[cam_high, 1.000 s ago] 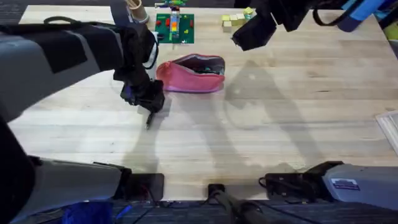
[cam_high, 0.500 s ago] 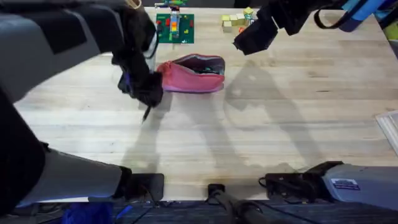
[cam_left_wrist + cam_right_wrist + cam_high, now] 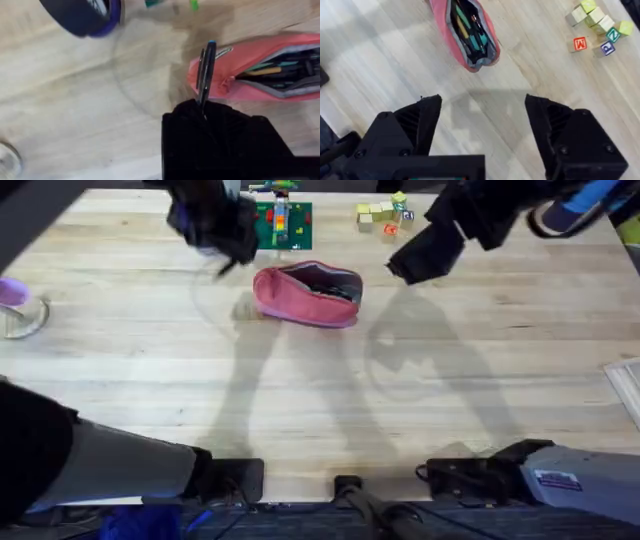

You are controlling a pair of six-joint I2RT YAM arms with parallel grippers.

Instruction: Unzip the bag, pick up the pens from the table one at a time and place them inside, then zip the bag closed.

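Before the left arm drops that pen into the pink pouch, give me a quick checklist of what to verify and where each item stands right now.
1. Slim dark pen gripped by the left gripper: ok, it sticks out from the shut fingers.
2. Pink fabric pouch unzipped: ok, the right wrist view shows its mouth gaping with pens inside.
3. Pen over the opening: not ok, in the left wrist view it is beside the pouch's end, not above the mouth.
4. Right gripper out of the way: ok, open, apart from the pouch.
5. Other pens left on the light wooden table: none in sight.
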